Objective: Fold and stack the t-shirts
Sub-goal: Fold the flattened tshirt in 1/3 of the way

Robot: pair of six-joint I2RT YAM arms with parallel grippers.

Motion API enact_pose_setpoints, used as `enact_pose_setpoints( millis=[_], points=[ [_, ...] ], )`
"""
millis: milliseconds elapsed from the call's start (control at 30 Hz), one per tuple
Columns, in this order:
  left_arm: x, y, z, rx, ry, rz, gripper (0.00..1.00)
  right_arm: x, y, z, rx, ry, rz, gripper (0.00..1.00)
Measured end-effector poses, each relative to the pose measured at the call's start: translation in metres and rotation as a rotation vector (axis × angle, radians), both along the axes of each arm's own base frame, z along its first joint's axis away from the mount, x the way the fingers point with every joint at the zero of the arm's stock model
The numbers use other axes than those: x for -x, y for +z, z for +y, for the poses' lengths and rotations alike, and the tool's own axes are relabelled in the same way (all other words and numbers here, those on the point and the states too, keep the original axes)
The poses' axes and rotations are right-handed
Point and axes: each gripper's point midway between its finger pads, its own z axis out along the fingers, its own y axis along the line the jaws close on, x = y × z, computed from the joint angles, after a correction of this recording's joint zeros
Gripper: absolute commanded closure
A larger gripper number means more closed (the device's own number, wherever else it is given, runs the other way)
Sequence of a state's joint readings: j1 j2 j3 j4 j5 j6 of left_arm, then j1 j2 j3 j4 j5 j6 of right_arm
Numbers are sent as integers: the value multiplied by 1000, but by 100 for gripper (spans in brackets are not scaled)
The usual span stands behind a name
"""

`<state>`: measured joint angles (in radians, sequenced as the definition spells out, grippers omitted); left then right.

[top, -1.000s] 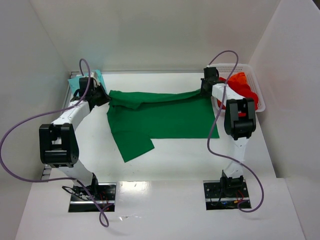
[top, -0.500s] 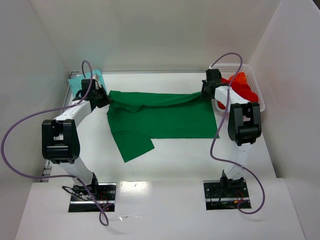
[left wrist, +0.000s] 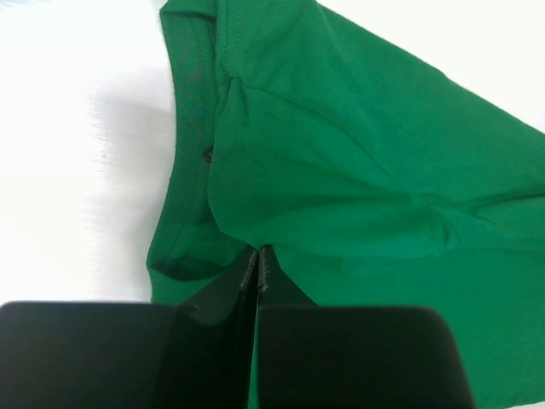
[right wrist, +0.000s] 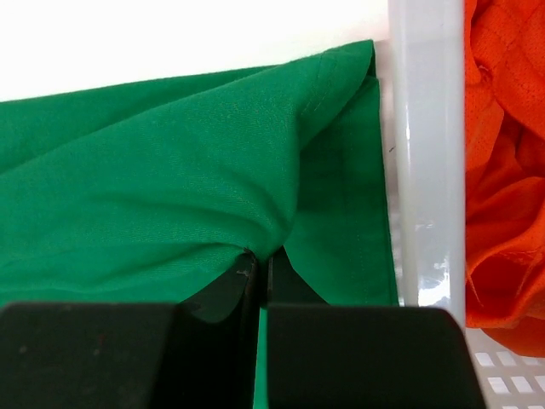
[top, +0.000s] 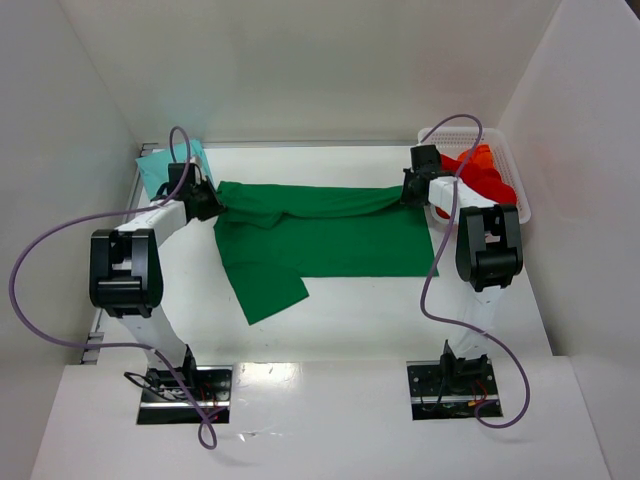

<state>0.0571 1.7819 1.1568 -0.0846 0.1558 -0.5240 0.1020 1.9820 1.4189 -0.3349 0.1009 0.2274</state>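
Your dark green t-shirt (top: 330,240) lies spread on the table (top: 340,320), one corner right against the basket (top: 521,195). The left tool (left wrist: 257,266) and right tool (right wrist: 258,266) are each pressed together, pinching its edge beside the basket and at the end farthest from it. Judging from here, the right tool could catch the basket, or a thin pinch could slip. No writing is readable.

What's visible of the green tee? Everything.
The dark green t-shirt is plain, soft cloth with stitched hems. It lies spread on the white table, far edge bunched between the left pincer and right pincer, both shut on it. One flap angles toward the near left.
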Motion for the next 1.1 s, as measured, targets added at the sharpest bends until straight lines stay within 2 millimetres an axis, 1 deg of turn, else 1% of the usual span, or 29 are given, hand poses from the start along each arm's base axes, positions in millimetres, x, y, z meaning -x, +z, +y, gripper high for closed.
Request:
enact_pose_setpoints(
  millis=[100, 367, 533, 633, 833, 1100],
  points=[
    [-1, 0, 3, -4, 7, 0, 100, 0, 0, 0, -1, 0, -1, 100],
    [-14, 5, 9, -10, 20, -19, 100, 0, 0, 0, -1, -1, 0, 100],
    [-15, 4, 13, -11, 30, -17, 100, 5, -3, 0, -2, -2, 10, 100],
    [-15, 5, 19, -11, 43, -18, 100, 7, -5, 0, -3, -1, 17, 100],
    [-15, 5, 41, -11, 88, -18, 100, 7, -5, 1, -6, 3, 17, 100],
    [-14, 5, 53, -10, 113, -18, 100, 8, -5, 11, -9, 25, 17, 100]
  ],
)
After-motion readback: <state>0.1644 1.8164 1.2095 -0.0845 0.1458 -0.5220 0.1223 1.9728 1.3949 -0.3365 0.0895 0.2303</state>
